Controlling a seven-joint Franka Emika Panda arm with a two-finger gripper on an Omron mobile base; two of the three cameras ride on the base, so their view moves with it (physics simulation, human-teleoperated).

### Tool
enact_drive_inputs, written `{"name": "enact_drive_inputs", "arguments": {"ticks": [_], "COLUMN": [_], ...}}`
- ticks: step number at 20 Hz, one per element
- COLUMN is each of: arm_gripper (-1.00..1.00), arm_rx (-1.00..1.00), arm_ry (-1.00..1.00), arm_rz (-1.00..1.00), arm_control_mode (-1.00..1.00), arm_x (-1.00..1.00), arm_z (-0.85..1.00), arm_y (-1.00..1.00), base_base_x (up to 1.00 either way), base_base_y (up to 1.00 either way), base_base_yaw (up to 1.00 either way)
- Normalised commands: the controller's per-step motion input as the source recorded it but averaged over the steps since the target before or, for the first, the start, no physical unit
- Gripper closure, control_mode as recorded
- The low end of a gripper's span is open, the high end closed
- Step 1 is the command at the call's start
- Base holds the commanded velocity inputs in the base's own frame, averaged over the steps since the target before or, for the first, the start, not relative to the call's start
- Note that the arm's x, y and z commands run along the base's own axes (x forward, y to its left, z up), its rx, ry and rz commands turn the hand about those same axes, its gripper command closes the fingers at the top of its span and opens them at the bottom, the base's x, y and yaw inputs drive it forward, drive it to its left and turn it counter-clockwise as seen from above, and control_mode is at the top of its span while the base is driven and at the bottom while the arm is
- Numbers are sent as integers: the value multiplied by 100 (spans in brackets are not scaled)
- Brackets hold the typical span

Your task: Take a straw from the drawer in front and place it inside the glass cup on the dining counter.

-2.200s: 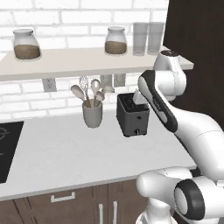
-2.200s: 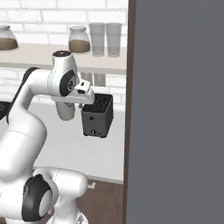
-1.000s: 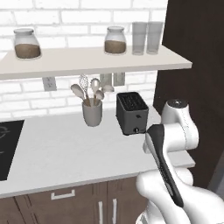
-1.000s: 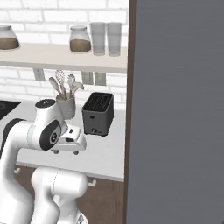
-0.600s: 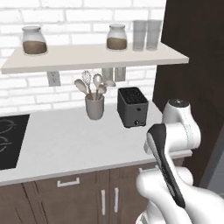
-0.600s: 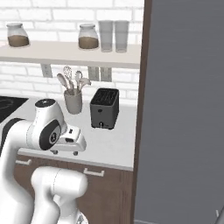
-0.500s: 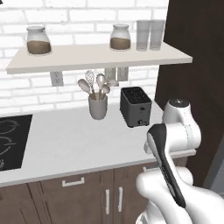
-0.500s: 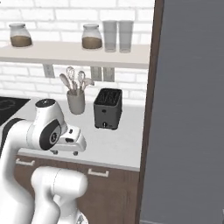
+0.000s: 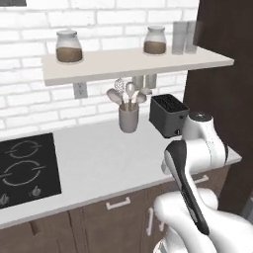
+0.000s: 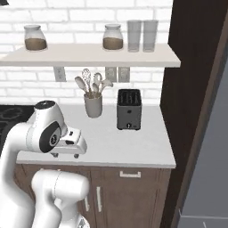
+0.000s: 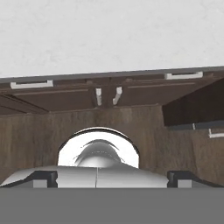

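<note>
Work has barely begun: the gripper (image 10: pixel 73 155) hangs empty with jaws spread wide, the shut drawer (image 10: pixel 132 174) lies below and ahead of them, untouched, so opening, straw pickup and delivery all remain.

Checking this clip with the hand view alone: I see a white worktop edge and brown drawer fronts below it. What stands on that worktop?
Observer: A black toaster stands near its right end, close to the brick wall.
Operator: Anything beside it?
Observer: A grey pot of kitchen utensils stands to the toaster's left, apart from it.
Operator: And above?
Observer: A white shelf carries two jars and two tall clear glasses.
</note>
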Motion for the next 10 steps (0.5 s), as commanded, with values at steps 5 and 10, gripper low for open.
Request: {"name": "enact_drive_inputs", "arguments": {"ticks": [5,10], "arm_gripper": [-100,-100], "arm_rx": [0,0], "arm_ry": [0,0], "arm_rz": [0,0], "arm_control_mode": [100,100], "arm_x": [0,0], "arm_z": [0,0], "arm_y": [0,0], "base_base_x": [-36,-41], "base_base_y": [47,34], "base_base_yaw": [-37,-39]}}
